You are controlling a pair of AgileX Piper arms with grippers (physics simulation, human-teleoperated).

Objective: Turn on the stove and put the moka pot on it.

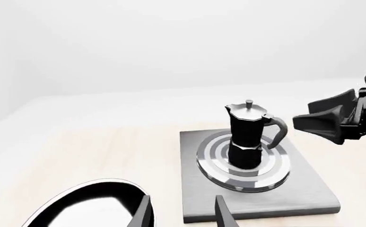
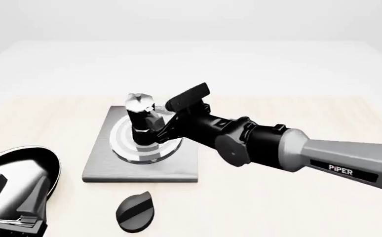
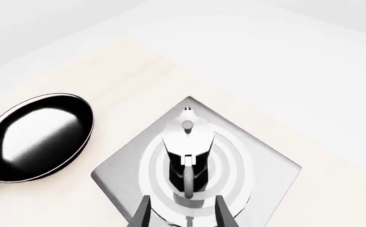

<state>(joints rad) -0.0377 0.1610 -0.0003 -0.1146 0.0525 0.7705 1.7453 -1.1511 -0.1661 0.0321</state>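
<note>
The moka pot (image 2: pixel 140 120) is standing upright on the ring burner of the stove (image 2: pixel 98 165), the right gripper (image 2: pixel 175 116) is hanging open beside its handle, holding nothing, so only checking the knob (image 2: pixel 134 212) is seeming left.

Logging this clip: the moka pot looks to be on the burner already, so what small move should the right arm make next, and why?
Probably back the right gripper straight away from the handle. The moka pot stands upright on the stove rings, and the jaws sit open and apart from it. The knob lies nearer the left gripper; whether it has been turned is unclear.
</note>
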